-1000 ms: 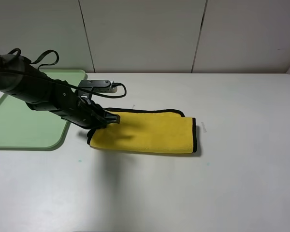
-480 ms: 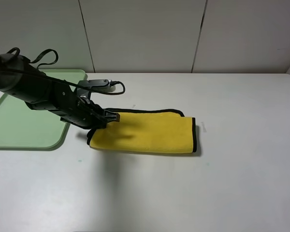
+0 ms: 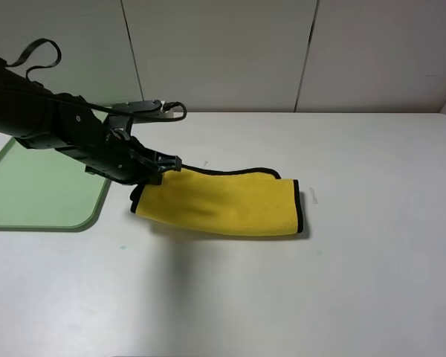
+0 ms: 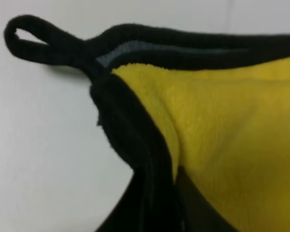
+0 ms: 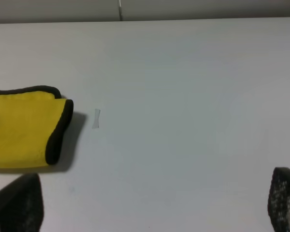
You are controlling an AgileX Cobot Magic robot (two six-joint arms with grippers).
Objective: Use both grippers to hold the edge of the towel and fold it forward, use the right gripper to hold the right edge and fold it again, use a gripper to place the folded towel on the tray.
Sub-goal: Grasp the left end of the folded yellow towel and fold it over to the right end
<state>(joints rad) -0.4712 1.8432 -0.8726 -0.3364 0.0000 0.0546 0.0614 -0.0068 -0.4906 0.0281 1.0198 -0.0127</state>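
The folded yellow towel [image 3: 223,202] with black binding lies at the table's middle. My left gripper [image 3: 160,169] is shut on its left end and holds that end a little off the table, right of the tray [image 3: 37,193]. The left wrist view shows the yellow cloth [image 4: 232,125], the black edge [image 4: 130,140] running into the jaws, and the small black loop [image 4: 43,43]. My right gripper [image 5: 150,212] is open and empty, out of the exterior view; its fingers [image 5: 17,205] stand wide apart. The towel's right end [image 5: 19,128] lies on the table ahead of it.
The pale green tray sits at the table's left edge, partly behind my left arm. A small pale mark [image 3: 313,196] lies on the white table just right of the towel; it also shows in the right wrist view [image 5: 96,118]. A panelled wall stands behind.
My left gripper has risen with the towel's left end. That end has come up off the table; the right end has stayed put.
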